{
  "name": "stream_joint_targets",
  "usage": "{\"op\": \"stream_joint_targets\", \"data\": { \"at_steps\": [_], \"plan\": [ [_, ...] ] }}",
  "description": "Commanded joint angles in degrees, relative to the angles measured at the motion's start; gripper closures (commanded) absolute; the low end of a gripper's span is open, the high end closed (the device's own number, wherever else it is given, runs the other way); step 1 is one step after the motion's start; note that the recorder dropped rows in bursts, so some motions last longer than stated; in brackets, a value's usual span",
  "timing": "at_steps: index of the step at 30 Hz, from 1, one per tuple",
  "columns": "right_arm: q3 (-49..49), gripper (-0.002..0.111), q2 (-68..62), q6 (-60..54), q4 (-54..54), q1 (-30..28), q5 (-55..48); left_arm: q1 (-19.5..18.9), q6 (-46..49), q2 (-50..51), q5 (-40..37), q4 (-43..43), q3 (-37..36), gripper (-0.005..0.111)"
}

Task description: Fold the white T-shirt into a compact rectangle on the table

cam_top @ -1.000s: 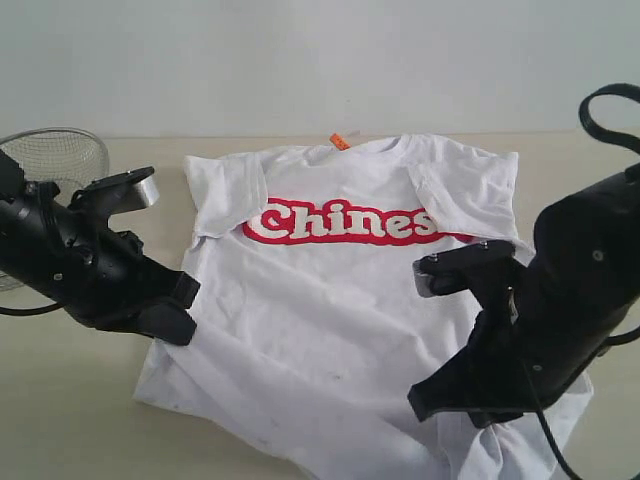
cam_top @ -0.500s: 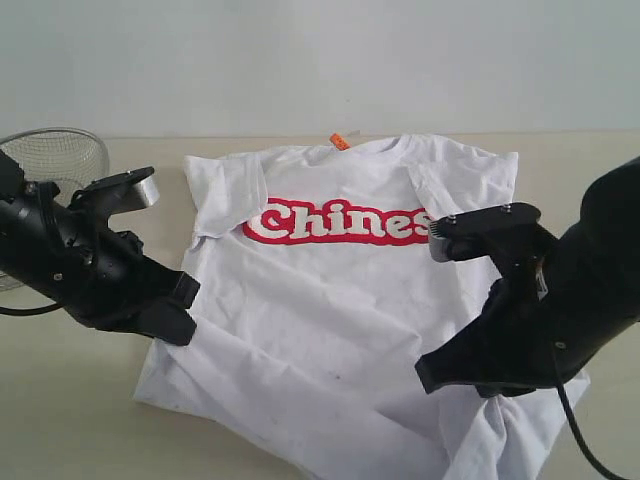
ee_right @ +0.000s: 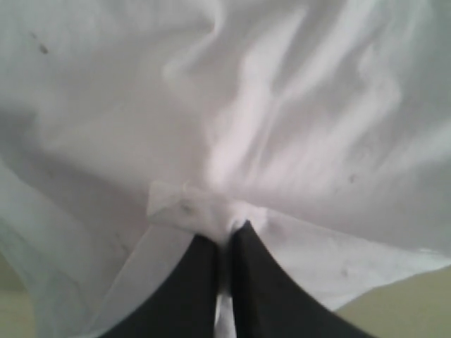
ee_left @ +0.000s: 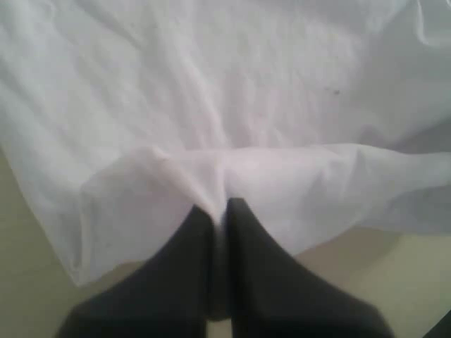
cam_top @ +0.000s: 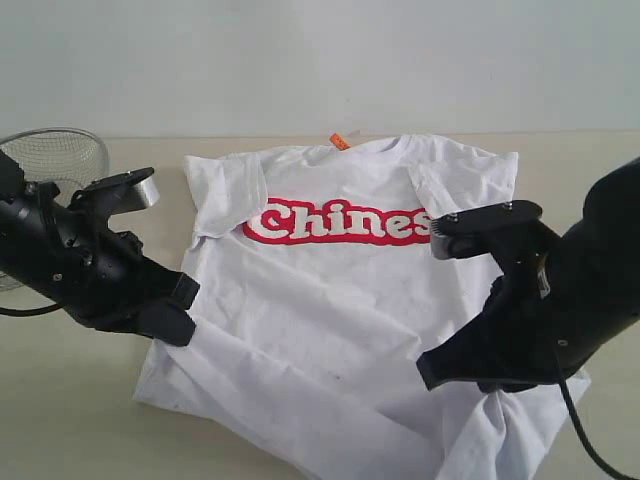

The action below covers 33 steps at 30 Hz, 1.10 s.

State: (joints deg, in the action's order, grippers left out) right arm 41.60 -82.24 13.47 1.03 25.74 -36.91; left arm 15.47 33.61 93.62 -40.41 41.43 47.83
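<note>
T-shirt (cam_top: pixel 330 300) lies chest up in the exterior view on the pale beige counter (cam_top: pixel 80 420), collar and orange tag at the far side, hem near, both sleeves turned in over the red lettering. The left arm (cam_top: pixel 90 270) reaches the shirt's left edge and the right arm (cam_top: pixel 540 310) its near right corner, where the cloth is gathered and slightly raised. A wire mesh bowl (cam_top: pixel 60 160) sits at the far left, apart from the shirt, and a plain pale wall closes the room behind. In the left wrist view the left jaws are pressed together on a pinch of the white edge, a soft ridge of cloth (ee_left: pixel 246 70) rising beyond them. In the right wrist view the right jaws are likewise closed on a bunched bit of hem (ee_right: pixel 190 208). This looks like the start of the lengthwise fold. The next move probably calls for lifting both corners evenly and carrying them toward the collar, keeping the cloth taut between them so it lands flat.
</note>
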Motion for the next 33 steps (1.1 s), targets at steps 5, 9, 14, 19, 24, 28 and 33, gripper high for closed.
{"op": "stream_joint_targets", "data": {
  "at_steps": [5,9,14,19,24,28,33],
  "plan": [
    [1.0,0.109,1.72,2.25,5.8,-0.2,0.69,-0.07,-0.2,-0.12,-0.38,-0.54,0.11,0.102],
    [1.0,0.109,1.61,-3.84,3.68,0.59,-1.49,-0.07,-0.43,-0.12,-0.38,-0.55,0.11,0.102],
    [1.15,0.109,1.73,-9.81,-5.07,-0.85,0.09,-0.07,-0.43,-0.12,-0.38,-0.55,0.11,0.102],
    [1.17,0.109,1.73,-5.69,0.08,-0.17,-0.79,-0.07,-0.43,-0.12,-0.38,-0.55,0.11,0.102],
    [1.36,0.109,1.73,-15.63,-12.43,-1.94,3.81,-0.07,-0.4,-0.12,-0.52,-0.71,0.24,0.102],
    [1.04,0.109,1.73,-11.77,-8.22,-4.77,-0.78,-0.07,-0.4,-0.12,-0.03,-1.02,0.24,0.102],
    [0.88,0.109,6.27,1.89,2.82,-5.17,3.54,-0.07,-0.4,-0.12,-0.04,-1.02,0.24,0.102]
  ]
}}
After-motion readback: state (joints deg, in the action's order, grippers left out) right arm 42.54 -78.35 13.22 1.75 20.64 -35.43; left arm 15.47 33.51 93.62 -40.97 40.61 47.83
